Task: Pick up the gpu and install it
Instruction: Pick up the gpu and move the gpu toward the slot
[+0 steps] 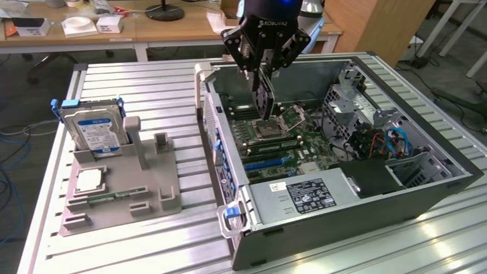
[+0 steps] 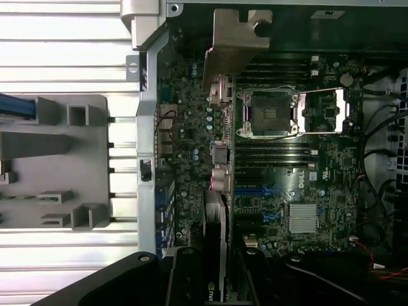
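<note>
1. Ribbed, silvery aluminium slats make up the table point(image 1: 137, 85). On it lies an open computer case point(image 1: 343, 234) of dark grey sheet metal.
2. Inside the case sits a dark green motherboard point(image 1: 278, 142), crowded with small components. A square, metal-framed CPU socket point(image 1: 293, 118) lies near its middle. The wrist view also shows a finned silver heat sink point(image 2: 301, 217) and long blue slots point(image 2: 255, 190).
3. A boxy grey power supply point(image 1: 300, 197) with a black label fills the near corner of the case.
4. At the exterior view's left stands a matte grey plastic fixture point(image 1: 152, 188). It holds an upright silver hard drive point(image 1: 95, 128) with a blue-white label, a flat square processor chip point(image 1: 89, 181) and a narrow green memory stick point(image 1: 114, 197).
5. The gpu point(image 1: 264, 97) is a thin, flat, dark card hanging on edge inside the open case, over the motherboard just beside the CPU socket. Its silvery bracket point(image 2: 233, 41) is a bent, notched metal strip at one end. Whether its lower edge touches the board cannot be told.
6. The black gripper point(image 1: 263, 71) has its jaws drawn partway together, clamped on the gpu's upper edge with the fingers pressing its flat faces.
</note>
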You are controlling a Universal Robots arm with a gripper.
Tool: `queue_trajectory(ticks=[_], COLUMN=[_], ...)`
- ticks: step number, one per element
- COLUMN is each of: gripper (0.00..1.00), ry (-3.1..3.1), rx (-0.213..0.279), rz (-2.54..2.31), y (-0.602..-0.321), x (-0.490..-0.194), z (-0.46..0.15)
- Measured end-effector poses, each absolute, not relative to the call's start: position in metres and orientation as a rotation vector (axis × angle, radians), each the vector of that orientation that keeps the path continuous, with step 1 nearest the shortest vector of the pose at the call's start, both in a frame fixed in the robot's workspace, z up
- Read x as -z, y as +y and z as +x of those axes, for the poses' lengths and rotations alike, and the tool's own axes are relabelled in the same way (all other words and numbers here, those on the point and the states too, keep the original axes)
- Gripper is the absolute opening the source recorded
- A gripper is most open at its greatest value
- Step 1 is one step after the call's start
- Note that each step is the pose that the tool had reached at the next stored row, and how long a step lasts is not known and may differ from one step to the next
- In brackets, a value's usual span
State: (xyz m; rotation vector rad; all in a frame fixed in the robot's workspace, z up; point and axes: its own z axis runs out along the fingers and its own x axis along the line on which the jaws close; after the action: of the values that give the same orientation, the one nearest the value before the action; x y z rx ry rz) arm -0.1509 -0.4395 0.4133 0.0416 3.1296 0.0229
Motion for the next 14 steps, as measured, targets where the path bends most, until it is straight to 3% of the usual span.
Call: queue_trajectory(ticks=[14], gripper=[0.27], ry=[3.130], rx=[-0.023], rz=[0.042], y=[-0.440], x=[-0.413], z=[-0.140])
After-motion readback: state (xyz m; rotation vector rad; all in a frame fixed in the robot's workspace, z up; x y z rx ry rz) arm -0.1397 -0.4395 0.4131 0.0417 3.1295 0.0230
